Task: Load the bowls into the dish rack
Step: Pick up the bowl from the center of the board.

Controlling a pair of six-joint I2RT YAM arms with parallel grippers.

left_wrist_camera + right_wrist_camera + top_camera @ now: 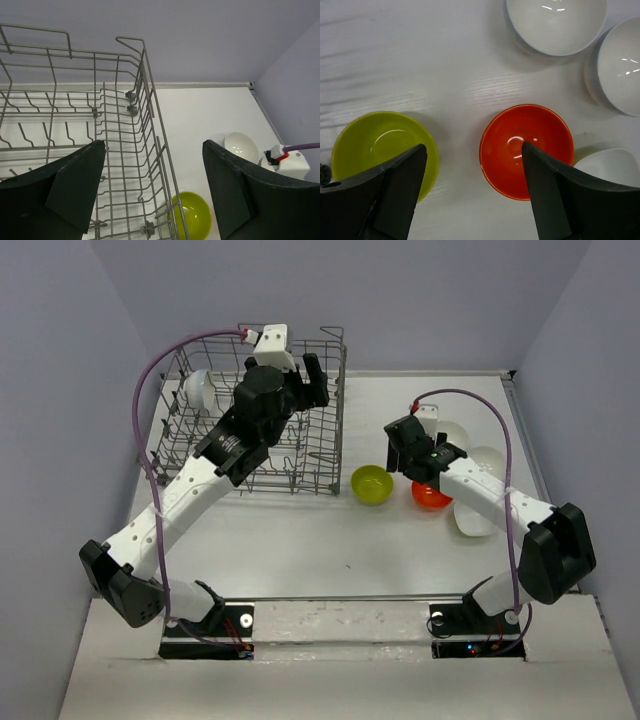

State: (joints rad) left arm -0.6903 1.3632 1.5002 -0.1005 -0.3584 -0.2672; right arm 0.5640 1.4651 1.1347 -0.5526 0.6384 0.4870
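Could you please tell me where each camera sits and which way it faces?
Top external: above and behind the arms, looking down on the table; both show, the left arm over the dish rack, the right arm over the orange bowl.
Left wrist: over the dish rack's right side, facing along it toward the back wall; its own open jaws show at the bottom.
Right wrist: facing straight down at the orange bowl; its own open jaws show at the bottom.
Shared: the green bowl appears in all three.

A lab test booth — plain lilac walls [400,300] enclosing a white table [300,540].
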